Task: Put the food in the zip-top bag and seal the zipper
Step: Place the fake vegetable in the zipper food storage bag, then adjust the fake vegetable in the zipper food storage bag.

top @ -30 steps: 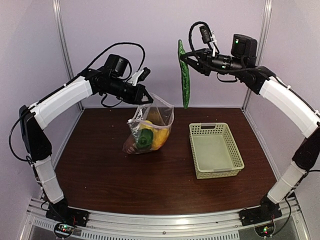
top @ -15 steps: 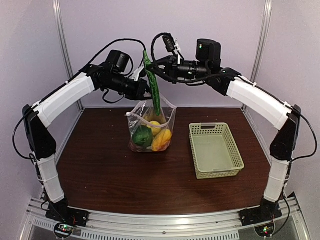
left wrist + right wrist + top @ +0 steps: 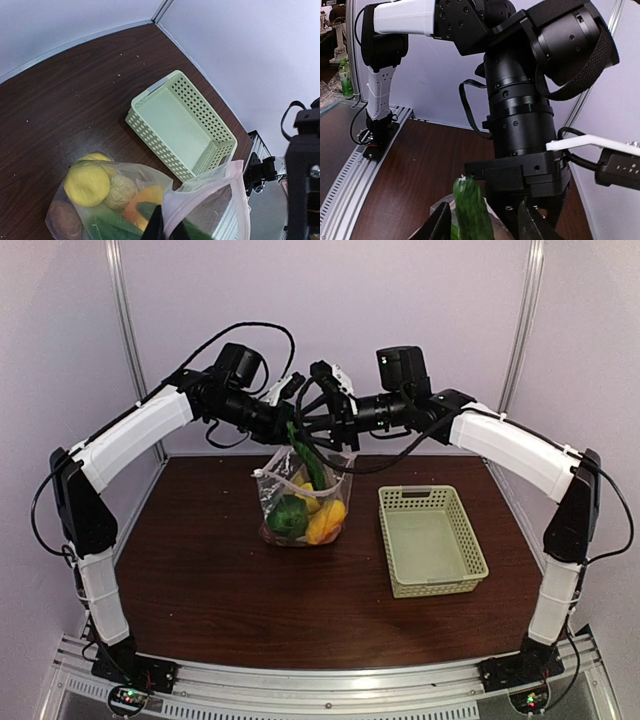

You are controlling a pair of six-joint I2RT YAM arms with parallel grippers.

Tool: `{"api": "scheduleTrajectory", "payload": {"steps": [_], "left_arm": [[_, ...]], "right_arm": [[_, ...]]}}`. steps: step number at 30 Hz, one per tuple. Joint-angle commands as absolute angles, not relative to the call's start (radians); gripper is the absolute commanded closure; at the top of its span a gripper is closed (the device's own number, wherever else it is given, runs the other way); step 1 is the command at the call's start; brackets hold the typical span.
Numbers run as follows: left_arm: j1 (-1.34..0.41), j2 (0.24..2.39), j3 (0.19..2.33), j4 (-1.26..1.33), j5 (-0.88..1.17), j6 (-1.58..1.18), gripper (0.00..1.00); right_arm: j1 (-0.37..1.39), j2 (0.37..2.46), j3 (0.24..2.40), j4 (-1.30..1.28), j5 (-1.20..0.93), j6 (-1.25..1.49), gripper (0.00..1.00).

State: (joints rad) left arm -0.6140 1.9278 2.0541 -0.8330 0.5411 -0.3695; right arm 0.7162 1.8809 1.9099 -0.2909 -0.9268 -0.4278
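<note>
The zip-top bag [image 3: 303,502] stood upright near the middle of the bench [image 3: 200,580], clear and crinkled, just to the left of the pale green basket [image 3: 431,540]. Its mouth hung open at the top, and the rim showed as a faintly pink zipper [image 3: 239,200]. Inside lay a yellow lemon [image 3: 86,184], a brown round one [image 3: 64,222], an orange piece [image 3: 142,210] and a green pepper [image 3: 288,515]. A long green cucumber [image 3: 308,455] leaned tilted in the mouth, its lower part inside the bag and its upper end above the rim.

The left arm [image 3: 130,440] and the right arm [image 3: 510,445] both rose and bent inward, their wrists nearly meeting above the bag. The left claw [image 3: 154,227] was pinched together on the bag's rim, holding it up. The right claw [image 3: 482,227] stood apart around the cucumber's upper end, with a gap beside it.
</note>
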Motion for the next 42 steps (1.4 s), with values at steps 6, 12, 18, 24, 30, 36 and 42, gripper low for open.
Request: {"api": "scheduleTrajectory", "payload": {"steps": [6, 12, 18, 24, 30, 36, 42], "left_arm": [[-0.609, 1.935, 2.071, -0.798, 0.575, -0.327, 0.95], [-0.609, 1.937, 2.066, -0.808, 0.604, -0.28, 0.96], [-0.609, 1.92, 2.023, -0.81, 0.639, -0.251, 0.96], [-0.608, 1.884, 1.933, -0.805, 0.621, -0.236, 0.96], [-0.608, 1.855, 1.876, -0.778, 0.621, -0.244, 0.96], [-0.609, 1.839, 1.867, -0.769, 0.627, -0.248, 0.96], [-0.608, 1.834, 1.863, -0.769, 0.635, -0.249, 0.96]], "right_arm": [[0.749, 1.687, 1.832, -0.472, -0.753, -0.501, 0.31], [0.798, 1.623, 1.806, -0.683, -0.597, -0.643, 0.36], [0.892, 1.67, 1.828, -0.888, -0.468, -0.749, 0.43], [0.992, 1.714, 1.862, -0.915, -0.252, -0.791, 0.53], [0.997, 1.78, 1.933, -0.962, -0.193, -0.76, 0.7], [0.997, 1.764, 1.919, -1.037, -0.199, -0.748, 0.64], [0.997, 1.717, 1.872, -1.019, -0.254, -0.732, 0.54]]}}
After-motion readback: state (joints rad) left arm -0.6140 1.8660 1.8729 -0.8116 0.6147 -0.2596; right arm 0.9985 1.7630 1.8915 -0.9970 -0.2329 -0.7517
